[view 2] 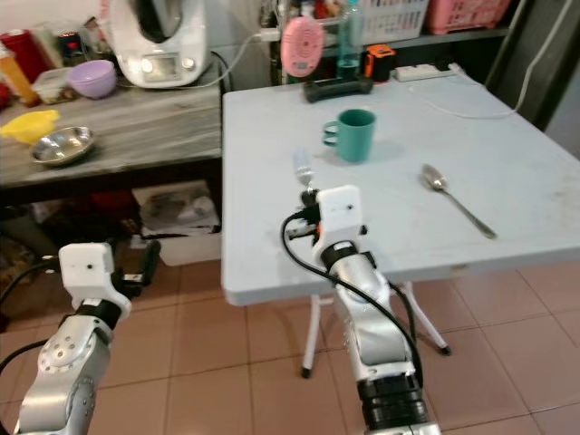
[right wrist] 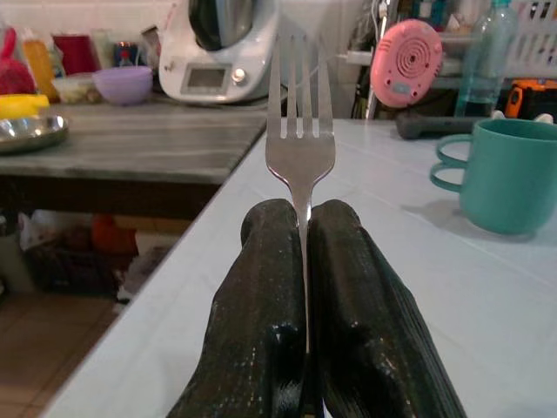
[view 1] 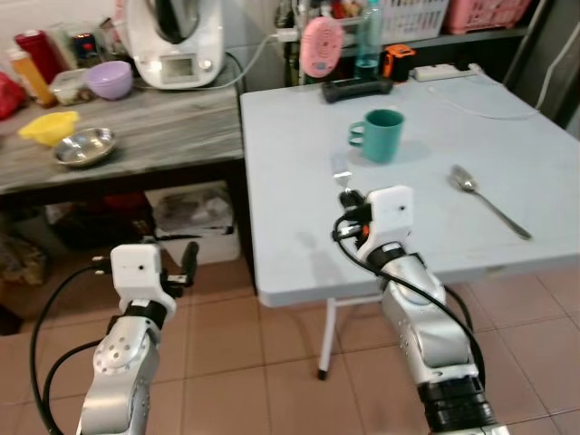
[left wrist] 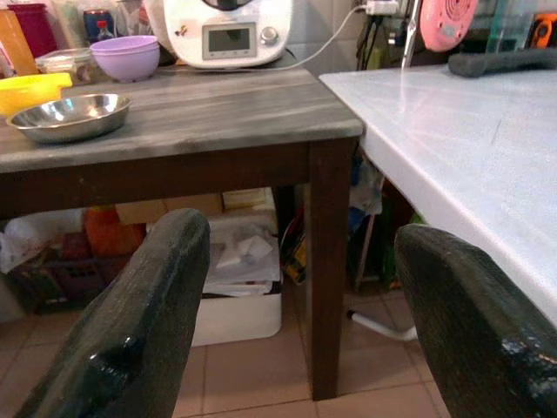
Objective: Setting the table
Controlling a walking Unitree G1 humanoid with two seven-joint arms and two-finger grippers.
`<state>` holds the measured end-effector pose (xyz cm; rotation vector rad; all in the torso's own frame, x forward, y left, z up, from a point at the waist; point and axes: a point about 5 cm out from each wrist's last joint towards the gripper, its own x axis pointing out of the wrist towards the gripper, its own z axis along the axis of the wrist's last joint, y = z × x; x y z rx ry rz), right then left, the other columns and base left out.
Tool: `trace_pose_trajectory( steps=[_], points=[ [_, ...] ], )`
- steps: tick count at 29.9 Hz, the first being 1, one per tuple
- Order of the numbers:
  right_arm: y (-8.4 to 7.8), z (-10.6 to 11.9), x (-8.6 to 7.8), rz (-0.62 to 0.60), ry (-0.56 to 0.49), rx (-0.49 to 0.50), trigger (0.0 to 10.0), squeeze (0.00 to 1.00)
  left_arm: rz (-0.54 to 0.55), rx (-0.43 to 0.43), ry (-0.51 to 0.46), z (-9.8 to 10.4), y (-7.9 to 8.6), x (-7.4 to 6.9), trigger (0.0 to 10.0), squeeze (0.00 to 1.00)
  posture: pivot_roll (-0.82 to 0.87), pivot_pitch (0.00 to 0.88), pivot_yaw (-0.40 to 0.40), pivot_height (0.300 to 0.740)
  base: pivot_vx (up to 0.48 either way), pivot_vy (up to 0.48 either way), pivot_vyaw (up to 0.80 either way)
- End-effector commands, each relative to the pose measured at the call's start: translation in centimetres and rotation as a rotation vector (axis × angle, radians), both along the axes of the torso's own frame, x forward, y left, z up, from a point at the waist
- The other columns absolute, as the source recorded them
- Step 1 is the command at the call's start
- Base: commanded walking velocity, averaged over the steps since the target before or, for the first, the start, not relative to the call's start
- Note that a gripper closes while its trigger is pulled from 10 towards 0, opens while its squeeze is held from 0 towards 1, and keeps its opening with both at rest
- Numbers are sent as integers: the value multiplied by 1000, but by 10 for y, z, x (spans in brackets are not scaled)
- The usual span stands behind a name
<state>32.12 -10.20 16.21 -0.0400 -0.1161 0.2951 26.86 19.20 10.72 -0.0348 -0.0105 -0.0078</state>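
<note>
My right gripper [right wrist: 300, 228] is shut on a silver fork [right wrist: 299, 131], tines pointing away, held well above the light blue table [view 1: 299, 227] near its front left part. The fork's tines [view 1: 342, 169] poke out beyond the wrist. A teal mug [view 1: 379, 134] stands on the table a little beyond and right of the fork. A silver spoon [view 1: 487, 200] lies on the table to the right. My left gripper [view 1: 188, 261] is open, a little above table height left of the table, its fingers [left wrist: 139, 331] wide apart.
A grey wooden side table [view 1: 163, 136] stands left, carrying a steel bowl [view 1: 84, 146], yellow bowl [view 1: 49, 126], purple bowl [view 1: 111, 79] and a white kitchen machine [view 1: 177, 41]. A pink fan [view 1: 321, 45], bottle and black item [view 1: 356, 88] sit at the table's far edge.
</note>
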Motion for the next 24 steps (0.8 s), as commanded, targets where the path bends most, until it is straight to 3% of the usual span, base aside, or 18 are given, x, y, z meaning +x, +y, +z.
trace_pose_trajectory(
  steps=[1,24],
  points=[
    [-9,-2,1,-30,0,-6,10000,0,-12,2,-5,1,-5,2,10000,0,-97,35,86,740,0,480,0],
    [-9,0,4,-34,-19,-34,10000,0,16,-16,-5,1,-6,6,10000,0,-100,31,82,740,0,480,0]
  ],
)
